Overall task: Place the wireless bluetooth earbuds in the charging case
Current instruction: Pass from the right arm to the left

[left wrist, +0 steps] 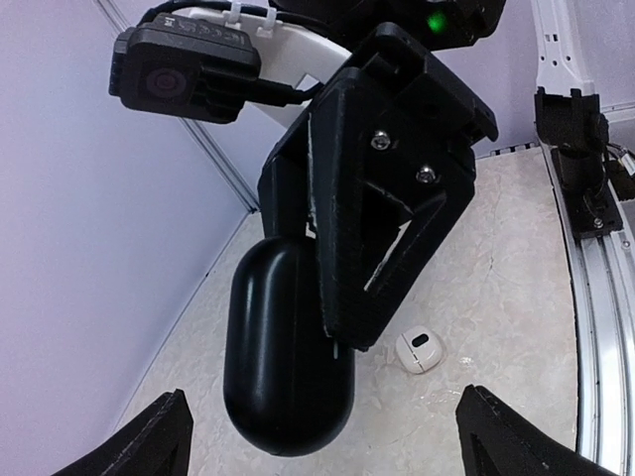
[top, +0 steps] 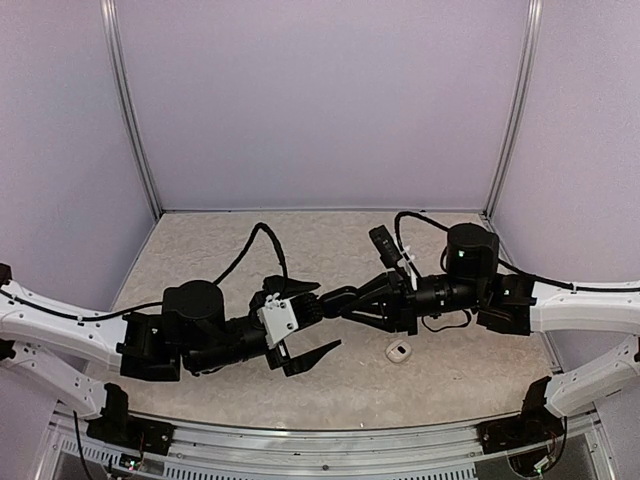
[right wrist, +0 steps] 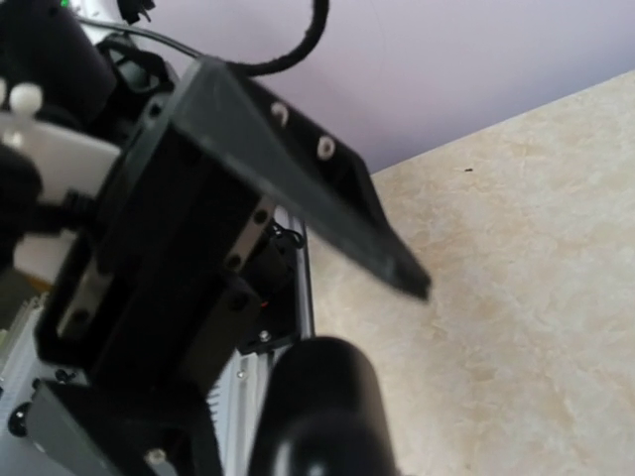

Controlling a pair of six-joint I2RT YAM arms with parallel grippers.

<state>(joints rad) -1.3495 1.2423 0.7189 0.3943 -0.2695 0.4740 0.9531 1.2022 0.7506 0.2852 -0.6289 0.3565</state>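
My left end effector (left wrist: 325,397): fingers (left wrist: 149,441) cut off by bottom edge of left wrist view. One flank of black pod (left wrist: 283,367) hidden behind my right end effector (top: 338,302). Right wrist view: near shapes blurred, pod cut by bottom edge. Can't identify small white item (left wrist: 419,350) on desk (left wrist: 516,258): too small.

The left arm (top: 60,325) and right arm (top: 590,305) stretch in toward the charging case (left wrist: 283,357), the right gripper (top: 345,300) squeezing it, the left gripper (top: 308,322) just beside it, fingers spread wide.
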